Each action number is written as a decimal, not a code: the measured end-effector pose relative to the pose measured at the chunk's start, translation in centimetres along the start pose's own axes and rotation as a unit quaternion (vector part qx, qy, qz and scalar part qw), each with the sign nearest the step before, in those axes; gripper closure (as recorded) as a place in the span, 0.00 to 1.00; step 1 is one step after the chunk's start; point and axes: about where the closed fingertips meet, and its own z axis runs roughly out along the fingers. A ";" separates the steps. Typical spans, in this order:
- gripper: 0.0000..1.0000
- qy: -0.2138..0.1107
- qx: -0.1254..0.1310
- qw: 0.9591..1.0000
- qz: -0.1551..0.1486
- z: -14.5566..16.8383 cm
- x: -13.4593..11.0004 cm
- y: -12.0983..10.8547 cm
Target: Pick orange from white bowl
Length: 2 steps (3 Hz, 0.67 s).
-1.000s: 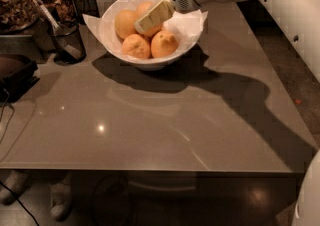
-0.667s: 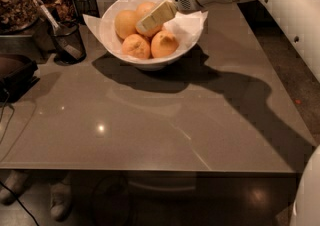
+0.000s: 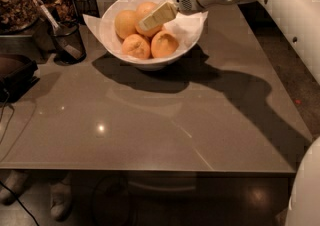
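The white bowl (image 3: 190, 30) stands at the back of the grey table, lined with white paper whose corners poke over its rim. It holds several oranges. Two pale ones lie at the left (image 3: 125, 22) and the back (image 3: 146, 9), and two deeper-orange ones lie in front (image 3: 136, 46) (image 3: 164, 44). My gripper (image 3: 145, 25) reaches in from the right on the white arm. It lies slanted over the back pale orange, with its tip low between that fruit and the left one.
A black mesh cup (image 3: 67, 40) with a utensil stands left of the bowl, and another (image 3: 87, 2) behind it. A snack container (image 3: 17, 0) and a dark tray (image 3: 15, 70) sit at the far left. The table's front edge (image 3: 150, 171) runs below.
The gripper stays in the bowl over the same oranges; it has barely shifted. The oranges have not moved.
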 end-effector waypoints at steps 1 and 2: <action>0.17 0.004 -0.011 1.000 0.006 0.7 0.5 0.4; 0.15 0.009 -0.025 1.000 0.010 1.5 0.8 0.9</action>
